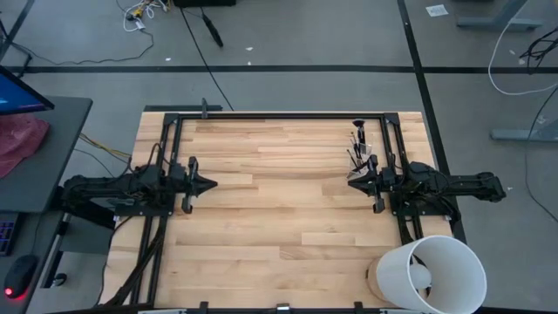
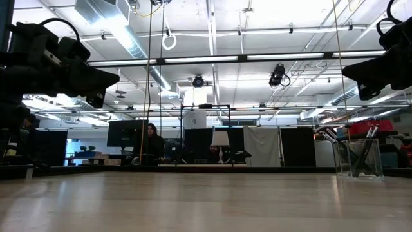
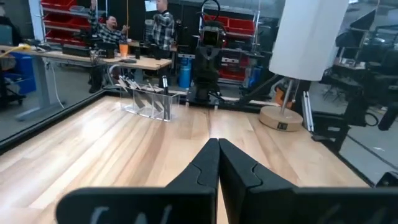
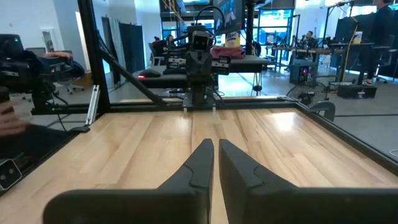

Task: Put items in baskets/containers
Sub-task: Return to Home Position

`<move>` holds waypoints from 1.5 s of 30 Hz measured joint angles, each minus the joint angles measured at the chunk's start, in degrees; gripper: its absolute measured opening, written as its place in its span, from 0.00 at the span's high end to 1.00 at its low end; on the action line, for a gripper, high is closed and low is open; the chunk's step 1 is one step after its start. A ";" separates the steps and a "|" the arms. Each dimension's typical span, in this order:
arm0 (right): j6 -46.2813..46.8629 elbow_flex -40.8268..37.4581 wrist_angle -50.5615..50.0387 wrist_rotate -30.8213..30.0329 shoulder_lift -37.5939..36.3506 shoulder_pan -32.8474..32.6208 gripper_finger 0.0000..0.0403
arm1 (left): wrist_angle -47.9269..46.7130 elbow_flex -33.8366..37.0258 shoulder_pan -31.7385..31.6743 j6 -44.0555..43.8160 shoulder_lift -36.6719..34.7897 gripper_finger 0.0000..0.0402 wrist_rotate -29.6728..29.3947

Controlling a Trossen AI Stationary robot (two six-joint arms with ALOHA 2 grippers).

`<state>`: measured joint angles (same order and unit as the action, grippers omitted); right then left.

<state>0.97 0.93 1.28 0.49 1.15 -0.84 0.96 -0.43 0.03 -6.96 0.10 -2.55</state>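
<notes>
Two dark grippers hang well apart over the pale plank-wood table (image 1: 279,218), tips facing each other. The left gripper (image 1: 209,184) has its pointed fingers (image 3: 202,174) pressed together on nothing. The right gripper (image 1: 351,180) looks closed too, with only a thin sliver between its fingers (image 4: 196,171), and it is also empty. One clear, straight-walled plastic cup (image 2: 364,161) stands just beside the right gripper, on its far side. It bristles with slim dark makeup brushes (image 1: 357,139). They bunch and overlap, perhaps a dozen, so I can't count them. One white-shaded table lamp (image 1: 432,275) sits at the near right corner.
</notes>
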 joint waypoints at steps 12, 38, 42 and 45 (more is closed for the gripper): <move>-0.02 0.02 0.00 0.00 0.00 0.00 0.93 | 1.97 0.07 -0.17 -9.20 0.61 0.98 -2.34; -0.02 0.02 -0.02 0.00 0.02 0.00 0.93 | 2.53 0.07 -0.17 -9.38 0.61 0.98 -2.34; -0.02 0.02 -0.02 -0.02 0.02 0.00 0.93 | 2.55 0.07 -0.18 -9.38 0.61 0.98 -2.32; -0.02 0.02 -0.02 0.00 0.02 0.00 0.93 | 2.55 0.07 -0.17 -9.38 0.61 0.98 -2.32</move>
<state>0.95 0.95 1.26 0.49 1.17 -0.84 3.51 -0.36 -0.14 -16.34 0.71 -4.87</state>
